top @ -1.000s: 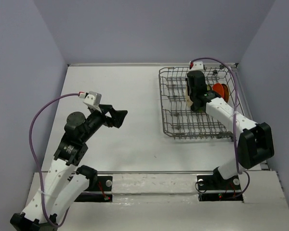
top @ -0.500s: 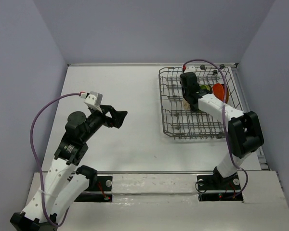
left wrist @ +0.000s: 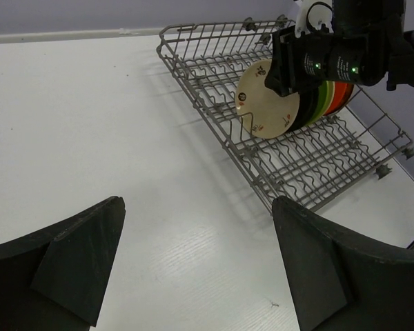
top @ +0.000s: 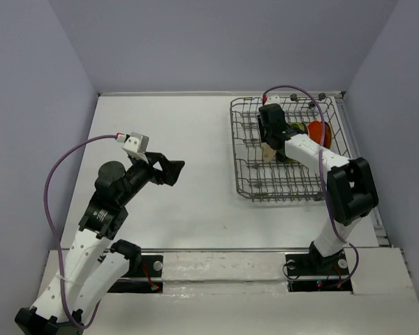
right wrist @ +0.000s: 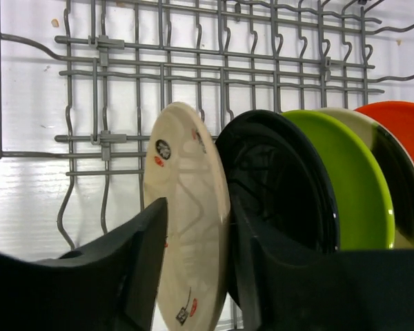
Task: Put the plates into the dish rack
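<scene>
The dish rack [top: 265, 183] stands at the back right on the table; it also shows in the left wrist view [left wrist: 317, 172] and the right wrist view [right wrist: 193, 76]. Several plates stand upright in it in a row: a beige plate with small decals [right wrist: 186, 207], a black plate [right wrist: 283, 200], a lime green plate [right wrist: 355, 193], a cream plate with a dark patch [right wrist: 393, 179] and an orange plate [right wrist: 400, 124]. My right gripper [right wrist: 196, 227] is opening around the beige plate [top: 267, 152], one finger on each side. My left gripper [top: 173, 169] is open and empty above the table's left middle [left wrist: 196, 207].
The rack's near part holds nothing. The white table [top: 181, 125] ends at grey walls on the left, back and right. The right arm [top: 349, 188] reaches over the rack's near right corner.
My right gripper has moved left along the rack with the beige plate, which now stands beside the black plate. The left arm has not moved.
</scene>
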You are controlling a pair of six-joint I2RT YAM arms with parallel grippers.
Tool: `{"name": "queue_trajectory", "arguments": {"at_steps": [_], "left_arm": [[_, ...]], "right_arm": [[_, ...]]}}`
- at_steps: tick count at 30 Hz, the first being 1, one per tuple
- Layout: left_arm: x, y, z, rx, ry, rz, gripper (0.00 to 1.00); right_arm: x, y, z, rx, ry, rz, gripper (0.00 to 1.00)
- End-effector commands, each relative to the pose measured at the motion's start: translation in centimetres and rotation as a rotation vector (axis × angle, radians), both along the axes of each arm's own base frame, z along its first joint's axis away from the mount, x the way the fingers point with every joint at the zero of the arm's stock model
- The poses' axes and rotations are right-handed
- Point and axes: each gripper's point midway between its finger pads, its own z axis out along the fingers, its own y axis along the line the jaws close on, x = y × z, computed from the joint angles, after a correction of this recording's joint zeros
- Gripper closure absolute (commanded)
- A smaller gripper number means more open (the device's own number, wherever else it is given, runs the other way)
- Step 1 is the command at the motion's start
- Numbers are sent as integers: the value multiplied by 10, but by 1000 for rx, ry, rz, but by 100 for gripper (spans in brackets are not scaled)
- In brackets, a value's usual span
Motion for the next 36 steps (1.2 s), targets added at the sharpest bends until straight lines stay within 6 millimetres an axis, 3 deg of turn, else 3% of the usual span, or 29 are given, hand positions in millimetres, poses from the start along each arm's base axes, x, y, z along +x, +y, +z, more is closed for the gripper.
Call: {"name": "queue_trajectory", "arguments": {"at_steps": [1,2,4,5,8,9,13,14,15,17,18,19,22,23,27,30,36], "left_arm": [[3,0,3,7,-30,-1,1],[3,-1,3,6,-28,-1,1],[3,0,3,6,-28,-1,1],[4,0,3,7,-27,1,1],[5,1,2,6,-24,5,1],[5,0,2,6,-24,4,1],[4,-1,2,2,-26,-10,1],[3,-1,3,0,-26,-10,1],[3,0,4,-2,-29,-5,1],[4,0,7,-10,-41,-2,1],[4,0,11,-19,-55,-1,1],[4,1,14,-24,-64,3,1],[4,2,20,-44,-71,13,1],[2,2,27,-56,-84,10,1],[-5,1,55,-107,-139,-4,1],[-13,3,88,-162,-216,-6,1],[-22,16,124,-212,-287,40,1]], "right_arm": [[10,6,45,54,-96,2,41],[7,5,53,64,-109,-1,31],[1,5,71,90,-136,7,24],[1,6,70,95,-133,13,23],[-11,8,96,149,-172,36,20],[-20,8,115,188,-209,44,19],[-51,23,141,346,-251,134,9],[-68,28,166,414,-297,191,4],[-81,36,166,476,-293,233,0],[-111,35,201,555,-380,288,0],[-121,36,203,592,-388,303,0],[-143,35,225,629,-442,356,0],[-173,29,240,683,-500,388,0],[-190,22,255,700,-556,406,0],[-231,4,278,737,-663,423,0],[-253,-9,292,751,-728,422,0],[-267,-16,288,752,-721,412,0]]}}
